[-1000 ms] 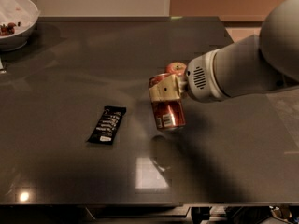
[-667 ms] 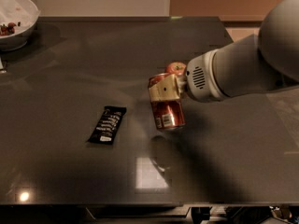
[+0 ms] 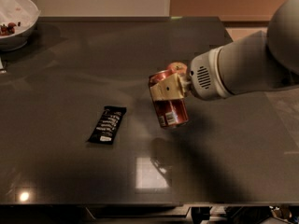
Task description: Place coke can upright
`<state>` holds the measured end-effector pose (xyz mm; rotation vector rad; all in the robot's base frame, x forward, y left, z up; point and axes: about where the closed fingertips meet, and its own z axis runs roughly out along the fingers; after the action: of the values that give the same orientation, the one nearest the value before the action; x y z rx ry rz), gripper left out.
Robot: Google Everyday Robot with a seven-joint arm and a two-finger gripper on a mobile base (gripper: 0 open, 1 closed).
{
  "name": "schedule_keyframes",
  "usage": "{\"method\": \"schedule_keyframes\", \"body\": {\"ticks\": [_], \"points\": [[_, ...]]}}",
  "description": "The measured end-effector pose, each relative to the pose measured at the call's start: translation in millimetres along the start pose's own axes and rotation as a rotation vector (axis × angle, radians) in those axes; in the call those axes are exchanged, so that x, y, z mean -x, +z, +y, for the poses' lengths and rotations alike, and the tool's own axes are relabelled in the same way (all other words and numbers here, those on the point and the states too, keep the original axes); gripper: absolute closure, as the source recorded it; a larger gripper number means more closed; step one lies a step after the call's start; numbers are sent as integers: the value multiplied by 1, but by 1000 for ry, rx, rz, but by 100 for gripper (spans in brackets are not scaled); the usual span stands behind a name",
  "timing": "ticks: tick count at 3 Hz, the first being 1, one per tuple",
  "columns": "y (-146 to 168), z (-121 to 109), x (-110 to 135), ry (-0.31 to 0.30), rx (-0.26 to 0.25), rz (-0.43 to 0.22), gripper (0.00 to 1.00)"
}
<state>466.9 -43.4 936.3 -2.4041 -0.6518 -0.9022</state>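
The tool (image 3: 164, 88) was clamped on the can (image 3: 172, 113), tilted above the worktop (image 3: 70, 69). It seemed wise to level it before lowering, near of the apple (image 3: 177, 68).

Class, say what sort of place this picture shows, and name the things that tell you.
Probably an office break area or kitchenette: a dark glossy table bearing a white bowl of snacks and a black snack-bar wrapper, while the robot's tool, above mid-table, grips a red aluminium drink can.

Table seen from its near edge.
At frame centre the gripper (image 3: 164, 87) grips the coke can (image 3: 170, 112) above the table (image 3: 70, 69); apple (image 3: 178, 67) just behind, snack bar (image 3: 107, 124) to its left, bowl (image 3: 16, 29) upper left.
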Motion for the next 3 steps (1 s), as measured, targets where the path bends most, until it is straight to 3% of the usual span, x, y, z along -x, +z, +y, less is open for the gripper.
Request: {"method": "schedule_keyframes", "body": {"ticks": [1,3], "points": [[-3,0,-3,-116,-76,29,100],[-1,0,6,-286,-286,107,100]]}}
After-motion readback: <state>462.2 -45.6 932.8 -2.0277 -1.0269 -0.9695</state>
